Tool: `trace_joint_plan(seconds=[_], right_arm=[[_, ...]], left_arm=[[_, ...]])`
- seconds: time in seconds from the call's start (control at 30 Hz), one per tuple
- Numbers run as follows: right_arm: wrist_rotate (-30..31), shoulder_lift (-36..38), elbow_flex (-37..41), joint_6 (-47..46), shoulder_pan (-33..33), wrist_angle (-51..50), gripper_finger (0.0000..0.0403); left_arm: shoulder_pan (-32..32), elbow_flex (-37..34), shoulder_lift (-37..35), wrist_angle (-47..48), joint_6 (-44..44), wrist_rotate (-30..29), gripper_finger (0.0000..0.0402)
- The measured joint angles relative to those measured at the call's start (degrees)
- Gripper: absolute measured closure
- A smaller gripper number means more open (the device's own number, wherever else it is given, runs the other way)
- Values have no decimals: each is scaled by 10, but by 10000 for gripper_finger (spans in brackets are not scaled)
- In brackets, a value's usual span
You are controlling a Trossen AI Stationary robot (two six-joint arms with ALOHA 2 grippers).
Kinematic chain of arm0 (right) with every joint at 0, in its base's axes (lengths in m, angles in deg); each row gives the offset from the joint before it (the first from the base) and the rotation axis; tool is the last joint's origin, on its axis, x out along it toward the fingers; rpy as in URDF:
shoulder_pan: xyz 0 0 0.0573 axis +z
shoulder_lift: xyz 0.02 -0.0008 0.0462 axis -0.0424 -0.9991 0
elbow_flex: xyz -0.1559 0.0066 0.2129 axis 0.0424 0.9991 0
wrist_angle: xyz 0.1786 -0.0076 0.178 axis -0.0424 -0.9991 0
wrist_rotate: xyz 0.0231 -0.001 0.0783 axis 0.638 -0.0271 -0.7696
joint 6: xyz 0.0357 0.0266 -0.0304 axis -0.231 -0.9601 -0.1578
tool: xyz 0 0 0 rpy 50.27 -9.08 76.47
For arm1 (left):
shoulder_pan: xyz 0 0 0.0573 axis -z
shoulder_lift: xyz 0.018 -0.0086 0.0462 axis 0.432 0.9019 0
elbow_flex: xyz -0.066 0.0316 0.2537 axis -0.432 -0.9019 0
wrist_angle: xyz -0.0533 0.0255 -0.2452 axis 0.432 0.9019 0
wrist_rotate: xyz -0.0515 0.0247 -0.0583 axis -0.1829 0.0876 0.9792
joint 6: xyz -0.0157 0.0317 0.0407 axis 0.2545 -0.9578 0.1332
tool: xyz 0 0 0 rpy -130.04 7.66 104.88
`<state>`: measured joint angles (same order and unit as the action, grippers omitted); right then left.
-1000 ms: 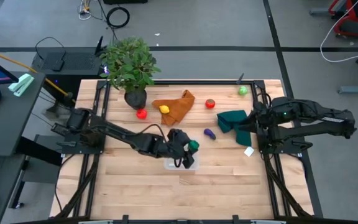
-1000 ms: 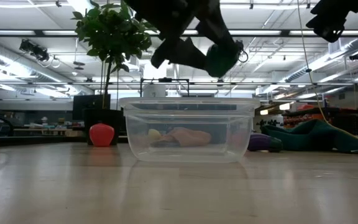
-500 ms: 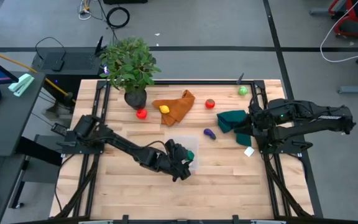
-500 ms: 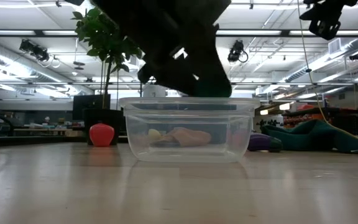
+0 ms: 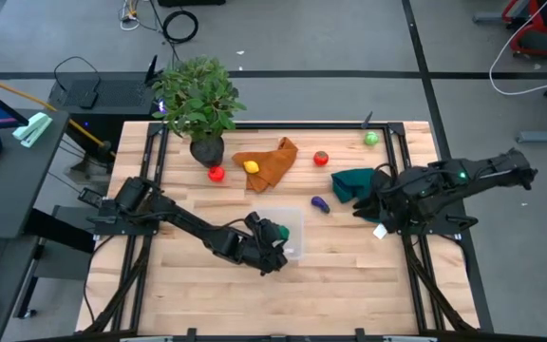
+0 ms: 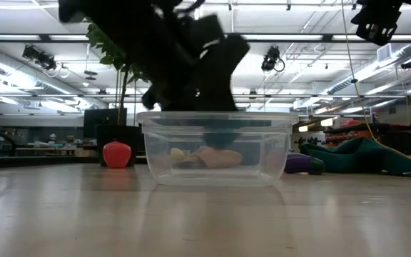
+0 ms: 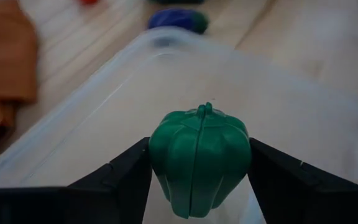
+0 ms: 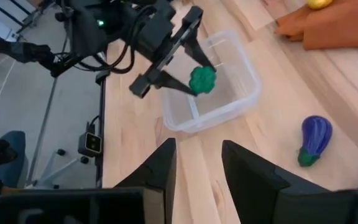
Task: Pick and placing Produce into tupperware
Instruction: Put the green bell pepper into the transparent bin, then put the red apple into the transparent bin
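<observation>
The left end effector [image 8: 188, 78], clenched on the green pepper [image 7: 199, 158], has dropped from above the box [image 5: 288, 235] into it; release should come next.

Green pepper [image 7: 199, 158], purple eggplant [image 8: 313, 139], clear tupperware [image 8: 235, 104].
</observation>
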<state>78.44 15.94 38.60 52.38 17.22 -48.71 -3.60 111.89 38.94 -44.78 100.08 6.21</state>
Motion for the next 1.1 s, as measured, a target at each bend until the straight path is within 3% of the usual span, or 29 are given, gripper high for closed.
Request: trace_joint_plan(seconds=[0.13, 0.37, 0.73, 1.1], right_arm=[[17, -9, 0, -13, 21, 0, 308], [19, -30, 0, -22, 38, 1, 308], [20, -38, 0, -22, 46, 6, 308], [20, -38, 0, -22, 45, 6, 308]], left_arm=[[1, -23, 0, -8, 43, -21, 154], [0, -30, 0, -62, 31, -27, 160], [-7, -30, 0, -61, 46, -36, 125], [-7, -29, -14, -62, 57, -37, 123]])
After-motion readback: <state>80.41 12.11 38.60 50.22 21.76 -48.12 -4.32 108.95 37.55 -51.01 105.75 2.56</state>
